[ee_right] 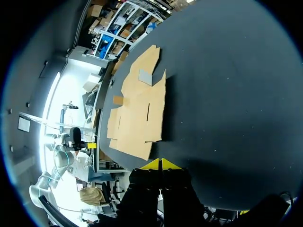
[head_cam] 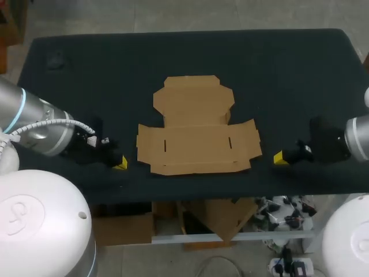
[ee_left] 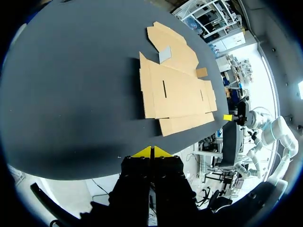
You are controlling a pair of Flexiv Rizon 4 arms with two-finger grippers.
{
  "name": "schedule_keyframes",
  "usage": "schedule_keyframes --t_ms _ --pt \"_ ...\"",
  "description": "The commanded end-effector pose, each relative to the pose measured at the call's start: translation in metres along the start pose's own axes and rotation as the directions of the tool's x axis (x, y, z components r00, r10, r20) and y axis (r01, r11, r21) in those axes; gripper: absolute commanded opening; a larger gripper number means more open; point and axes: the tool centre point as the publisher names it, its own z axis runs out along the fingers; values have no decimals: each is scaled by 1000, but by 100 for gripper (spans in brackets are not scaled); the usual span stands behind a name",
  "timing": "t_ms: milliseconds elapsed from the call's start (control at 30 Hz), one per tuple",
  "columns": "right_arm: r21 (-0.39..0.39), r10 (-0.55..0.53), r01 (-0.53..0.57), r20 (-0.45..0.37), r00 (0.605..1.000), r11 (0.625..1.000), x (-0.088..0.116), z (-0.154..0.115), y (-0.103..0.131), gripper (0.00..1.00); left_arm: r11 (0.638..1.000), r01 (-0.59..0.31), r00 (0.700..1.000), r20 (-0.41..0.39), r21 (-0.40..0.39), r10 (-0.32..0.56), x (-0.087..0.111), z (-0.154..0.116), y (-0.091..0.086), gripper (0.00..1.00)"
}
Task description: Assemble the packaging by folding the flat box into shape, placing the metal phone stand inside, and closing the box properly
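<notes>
A flat brown cardboard box blank (head_cam: 196, 130) lies unfolded in the middle of the black table (head_cam: 288, 69). It also shows ahead of each gripper, as the blank (ee_left: 175, 90) and the blank (ee_right: 139, 113). A small grey patch (ee_left: 164, 54) sits where its far flap meets the middle panel, and I cannot tell what it is. No metal phone stand is plain to see. My left gripper (head_cam: 120, 164) rests near the front edge left of the blank, fingers shut and holding nothing (ee_left: 152, 151). My right gripper (head_cam: 278, 158) mirrors it on the right, shut and holding nothing (ee_right: 161, 163).
The table's front edge runs close behind both grippers. Bare black tabletop lies between each gripper and the blank, and across the far half of the table.
</notes>
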Motion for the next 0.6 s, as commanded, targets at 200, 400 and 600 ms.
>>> schedule_keyframes --t_ms 200,400,600 --pt "14 0 1 -33 999 1000 -9 14 -3 0 1000 -7 1000 -28 -17 7 -3 15 6 0" --pt "44 -3 5 -49 999 999 -10 26 -1 0 999 -6 998 -61 -41 3 -6 25 6 0" --pt "63 -11 15 -62 998 998 -8 38 1 0 998 -6 997 -80 -65 1 -7 35 5 0"
